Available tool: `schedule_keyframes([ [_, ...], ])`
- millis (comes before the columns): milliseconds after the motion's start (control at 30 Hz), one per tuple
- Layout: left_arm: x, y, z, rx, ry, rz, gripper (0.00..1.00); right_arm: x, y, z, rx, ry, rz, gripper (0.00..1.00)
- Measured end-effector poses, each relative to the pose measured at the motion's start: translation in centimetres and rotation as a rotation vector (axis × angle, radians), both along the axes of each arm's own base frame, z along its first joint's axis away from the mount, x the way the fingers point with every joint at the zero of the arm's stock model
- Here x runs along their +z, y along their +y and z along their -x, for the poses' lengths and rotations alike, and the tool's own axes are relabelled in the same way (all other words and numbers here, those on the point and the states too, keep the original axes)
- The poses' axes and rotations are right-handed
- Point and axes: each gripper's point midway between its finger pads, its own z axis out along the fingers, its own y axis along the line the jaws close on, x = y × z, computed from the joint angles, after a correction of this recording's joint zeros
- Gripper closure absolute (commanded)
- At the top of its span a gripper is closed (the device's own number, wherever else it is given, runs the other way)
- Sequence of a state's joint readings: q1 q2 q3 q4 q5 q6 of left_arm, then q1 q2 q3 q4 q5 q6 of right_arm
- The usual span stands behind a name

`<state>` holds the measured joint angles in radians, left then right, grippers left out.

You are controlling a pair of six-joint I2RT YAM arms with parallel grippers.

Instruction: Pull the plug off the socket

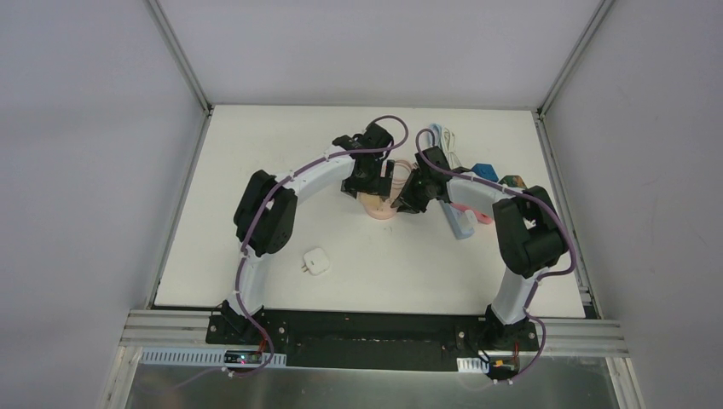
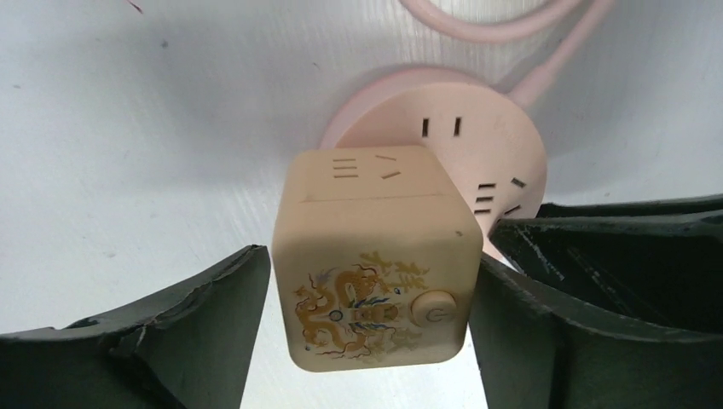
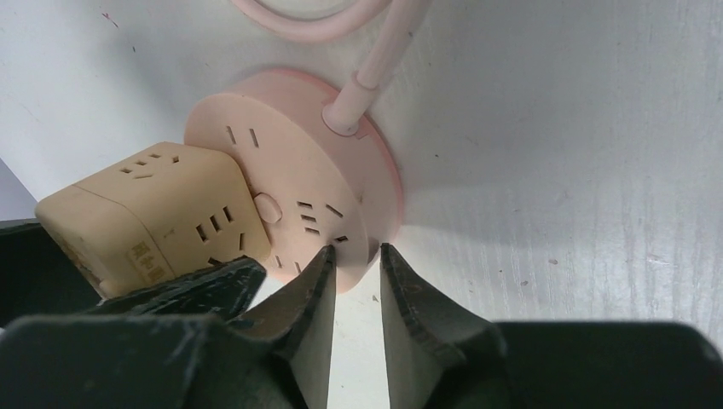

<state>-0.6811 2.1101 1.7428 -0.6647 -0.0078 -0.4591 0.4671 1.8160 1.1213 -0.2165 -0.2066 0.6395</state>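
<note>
From above, both arms meet at the middle of the table (image 1: pixel 281 153), where the pink round socket (image 1: pixel 381 208) lies. The left gripper (image 1: pixel 381 177) hangs at its 12 o'clock and the right gripper (image 1: pixel 411 192) at its 3 o'clock, and a small white block (image 1: pixel 316 261) lies well apart at 8 o'clock. In the left wrist view the beige cube plug (image 2: pixel 375 264) sits against the socket (image 2: pixel 477 145), which shows behind it toward 1 o'clock. The left gripper (image 2: pixel 371 281) straddles the plug with its fingers (image 2: pixel 196 315) released, a sliver of table showing on the 9 o'clock side. In the right wrist view the right gripper (image 3: pixel 354 260) has its fingers narrowly apart, tips at the rim of the socket (image 3: pixel 290 170) at 5 o'clock; whether they pinch it or merely press it down I cannot tell. The plug (image 3: pixel 145 213) stands at 9 o'clock, joined to the socket, no prongs showing. By my judgement nothing is pulled yet: the grasp and the pull both remain.
</note>
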Motion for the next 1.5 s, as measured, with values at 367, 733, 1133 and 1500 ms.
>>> schedule_keyframes([
  [367, 3.3, -0.2, -2.8, 0.041, -0.118, -0.005, 0.37, 0.0, 0.0, 0.0, 0.0, 0.003, 0.0, 0.73],
  [733, 2.9, 0.3, -2.1, 0.035, -0.088, -0.03, 0.34, -0.1, 0.0, 0.0, 0.003, 0.006, -0.004, 0.72],
  [1133, 0.9, 0.1, -1.7, 0.023, -0.04, -0.044, 0.53, -0.1, 0.1, 0.0, 0.007, 0.009, -0.009, 0.72],
  [1500, 1.0, -0.4, -1.2, 0.0, -0.012, -0.012, 1.0, -0.1, 0.2, 0.0, 0.005, 0.006, -0.01, 0.86],
])
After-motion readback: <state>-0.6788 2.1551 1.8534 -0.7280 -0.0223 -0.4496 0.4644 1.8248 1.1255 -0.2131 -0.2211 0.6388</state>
